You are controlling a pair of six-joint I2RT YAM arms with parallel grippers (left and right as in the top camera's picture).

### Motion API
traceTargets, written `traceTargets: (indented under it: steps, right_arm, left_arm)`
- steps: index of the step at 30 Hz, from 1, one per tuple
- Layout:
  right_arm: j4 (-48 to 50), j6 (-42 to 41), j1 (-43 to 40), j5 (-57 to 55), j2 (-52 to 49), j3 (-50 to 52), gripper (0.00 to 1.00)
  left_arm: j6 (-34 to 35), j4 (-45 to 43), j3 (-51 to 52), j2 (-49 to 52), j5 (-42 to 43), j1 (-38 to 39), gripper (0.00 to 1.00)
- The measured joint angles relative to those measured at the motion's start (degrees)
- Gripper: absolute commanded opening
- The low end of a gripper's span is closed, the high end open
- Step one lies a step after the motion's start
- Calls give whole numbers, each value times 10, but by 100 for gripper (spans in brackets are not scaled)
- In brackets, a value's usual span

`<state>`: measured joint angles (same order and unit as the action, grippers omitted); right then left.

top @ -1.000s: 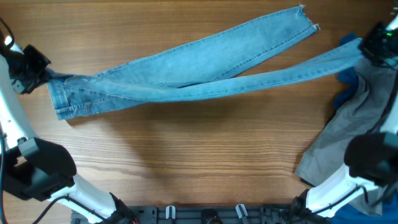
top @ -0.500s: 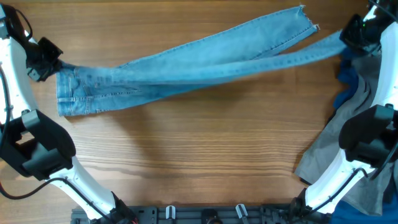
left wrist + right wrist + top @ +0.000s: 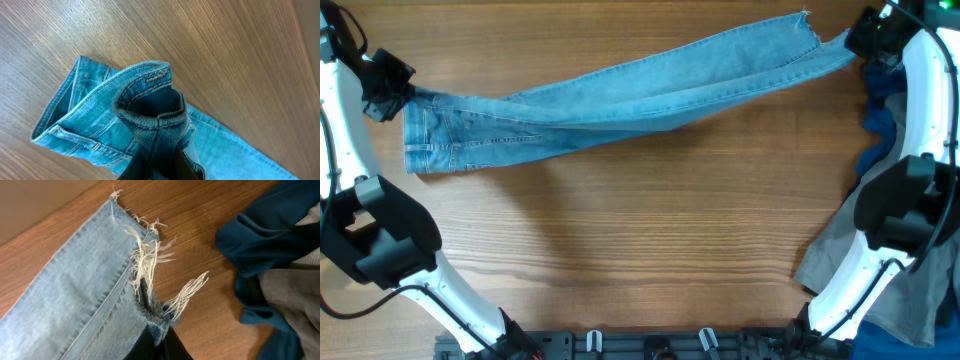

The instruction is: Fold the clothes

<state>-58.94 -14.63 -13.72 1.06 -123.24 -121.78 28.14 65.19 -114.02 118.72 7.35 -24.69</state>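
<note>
Light blue denim jeans (image 3: pixel 620 95) stretch across the far half of the table, waist at the left, frayed hems at the upper right. My left gripper (image 3: pixel 392 88) is shut on the waistband (image 3: pixel 150 107), which bunches up between its fingers. My right gripper (image 3: pixel 860 40) is shut on one leg's frayed hem (image 3: pixel 157 312), now lying almost along the other leg (image 3: pixel 75 280). A dark blue garment (image 3: pixel 265 235) and a grey garment (image 3: pixel 840 245) lie at the right.
The dark blue garment (image 3: pixel 882 110) and grey cloth are piled at the right edge, close to the right arm. The far table edge runs just beyond the hems. Bare wooden tabletop (image 3: pixel 640 240) fills the near half.
Both grippers have moved toward the far side with the jeans. The lower leg swung up from a spread V until it lies against the other leg; the waist shifted up.
</note>
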Motion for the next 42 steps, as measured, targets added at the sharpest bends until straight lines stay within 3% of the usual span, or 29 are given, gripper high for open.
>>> traceTargets:
  steps: [13, 14, 15, 16, 18, 21, 25, 35, 38, 42]
  right_arm:
    - [27, -2, 3, -9, -46, 0, 4]
    - [45, -9, 3, -8, -55, 0, 13]
    - [61, -17, 5, -4, -61, 0, 29]
    - [86, -22, 6, 5, -68, 0, 49]
    - [164, -42, 7, 34, -82, 0, 60]
    - [239, -75, 8, 82, -98, 0, 89]
    - [246, -117, 9, 119, -114, -1, 92]
    - [126, -54, 10, 140, -120, -1, 92]
    - [80, -24, 10, 139, -120, -1, 99]
    - [3, -5, 11, 94, -120, -2, 100]
  left_arm:
    - [101, -8, 0, 43, -22, -2, 4]
    - [113, -8, 0, 46, -26, -2, 4]
    - [145, -10, 0, 52, -33, -2, 6]
    - [161, -19, 0, 56, -36, -1, 17]
    - [186, -64, 0, 67, -41, -1, 59]
    - [212, -115, 0, 85, -43, -1, 72]
    - [226, -118, 0, 105, -38, -1, 99]
    - [124, -89, -2, 106, -34, -2, 100]
    - [100, -72, -2, 95, -40, -4, 100]
    - [85, -46, -2, 54, -54, -10, 100]
